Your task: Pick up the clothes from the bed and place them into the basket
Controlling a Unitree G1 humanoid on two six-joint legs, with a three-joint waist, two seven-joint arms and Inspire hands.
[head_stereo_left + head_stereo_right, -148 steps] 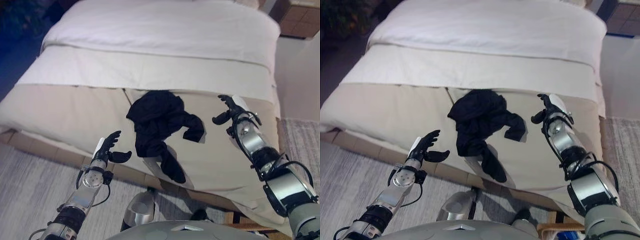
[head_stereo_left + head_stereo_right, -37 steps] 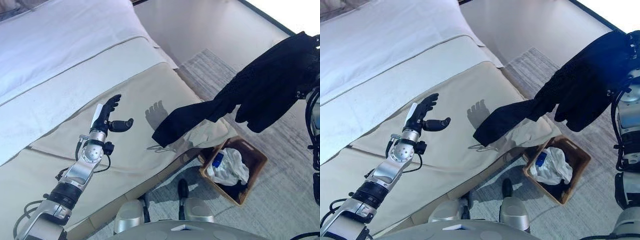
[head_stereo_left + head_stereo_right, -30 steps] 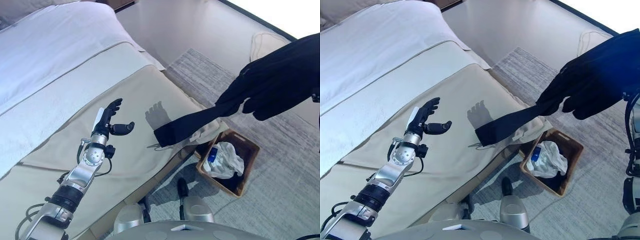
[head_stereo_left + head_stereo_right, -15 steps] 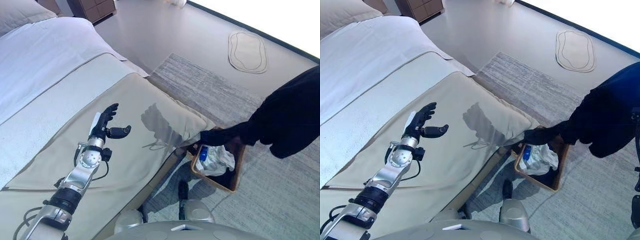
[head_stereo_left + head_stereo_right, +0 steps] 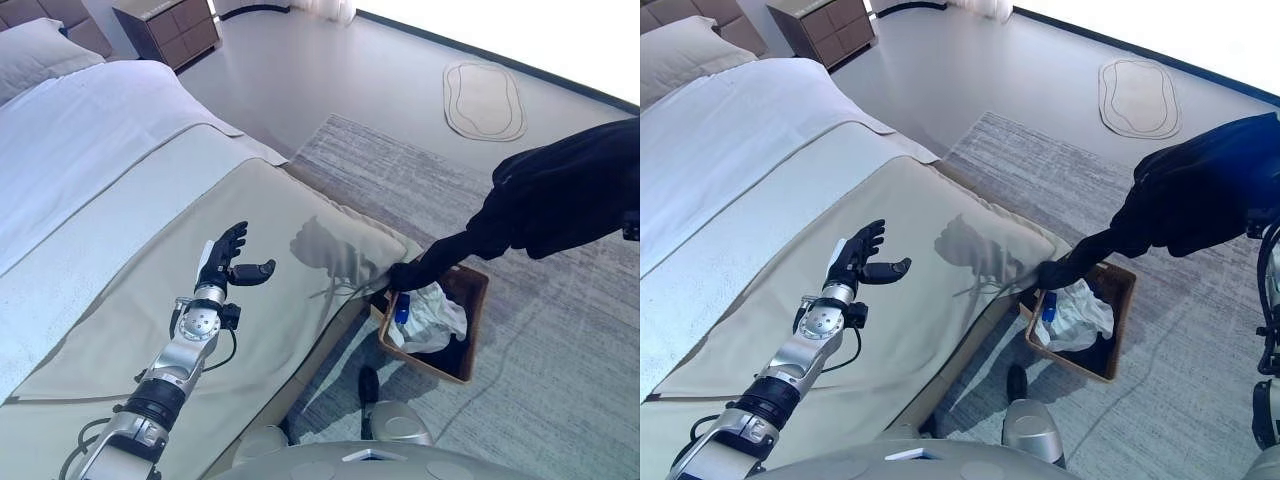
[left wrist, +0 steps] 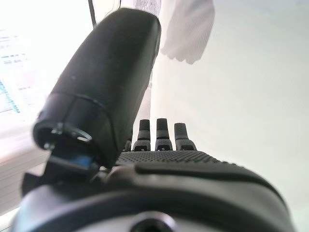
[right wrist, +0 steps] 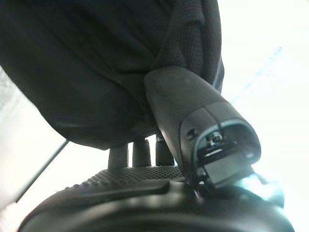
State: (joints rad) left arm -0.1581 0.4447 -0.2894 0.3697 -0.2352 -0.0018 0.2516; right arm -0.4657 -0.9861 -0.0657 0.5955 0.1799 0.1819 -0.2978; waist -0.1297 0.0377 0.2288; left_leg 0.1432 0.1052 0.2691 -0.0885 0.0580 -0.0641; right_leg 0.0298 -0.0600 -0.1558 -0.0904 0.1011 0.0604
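Nearest, the wooden basket sits on the grey rug right beside the corner of the bed, with white and dark laundry already heaped inside it. The left hand hovers above the beige bed cover, fingers straight and spread, thumb out, holding nothing. Off to the right, the black garment hangs in the air from the right hand, whose thumb and fingers are closed into the cloth; one long sleeve trails down to the basket's rim. Farther off lie bare floor, a small oval mat and a nightstand.
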